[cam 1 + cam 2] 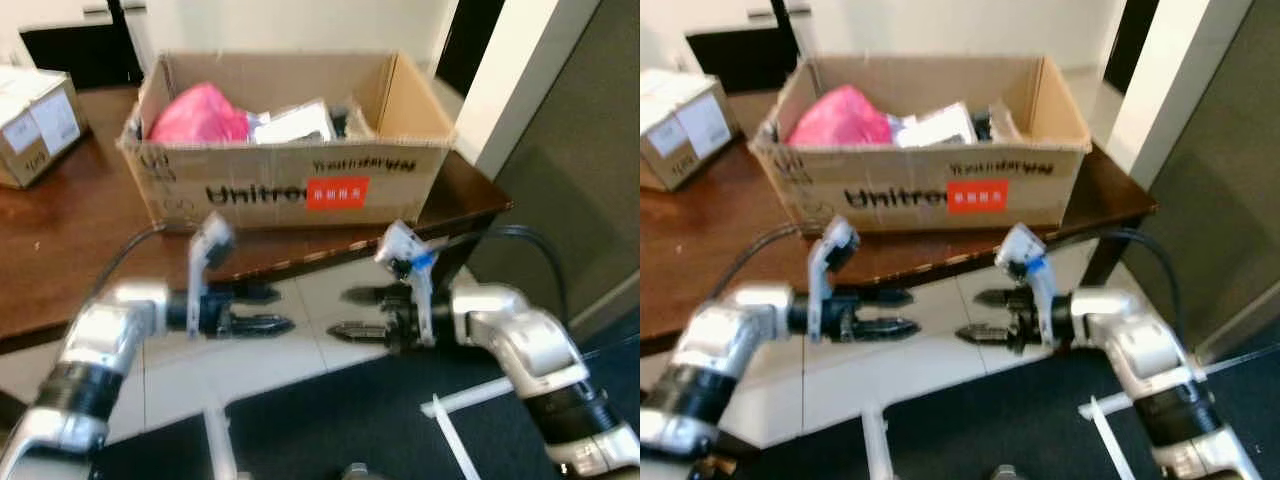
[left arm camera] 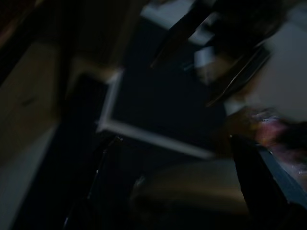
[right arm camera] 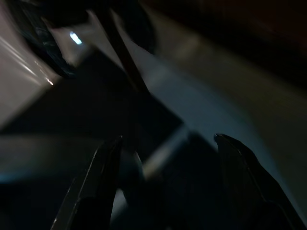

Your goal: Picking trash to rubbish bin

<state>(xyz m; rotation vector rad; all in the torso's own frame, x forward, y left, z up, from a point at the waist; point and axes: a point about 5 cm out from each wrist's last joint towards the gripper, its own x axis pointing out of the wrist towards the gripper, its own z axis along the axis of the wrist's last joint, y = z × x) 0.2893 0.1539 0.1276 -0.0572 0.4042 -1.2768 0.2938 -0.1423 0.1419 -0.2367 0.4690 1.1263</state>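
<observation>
An open cardboard box [image 1: 290, 175] marked "Unitree" stands on a dark wooden table [image 1: 60, 250] ahead of me. Inside lie a pink bag [image 1: 200, 115], white packaging [image 1: 295, 125] and other scraps. My left gripper [image 1: 278, 308] is held low in front of the table edge, fingers apart and empty. My right gripper [image 1: 345, 312] faces it from the right, also open with nothing between its fingers. Both hang over the pale floor, below the box. The wrist views are dark and blurred, and in each the two black fingers [image 3: 103, 177] stand spread.
A smaller taped carton [image 1: 35, 120] sits at the table's far left. A black monitor [image 1: 85, 50] stands behind. A grey partition wall [image 1: 570, 150] rises at the right. Below are pale tiles [image 1: 300, 350] and a dark mat [image 1: 340, 420] with white strips.
</observation>
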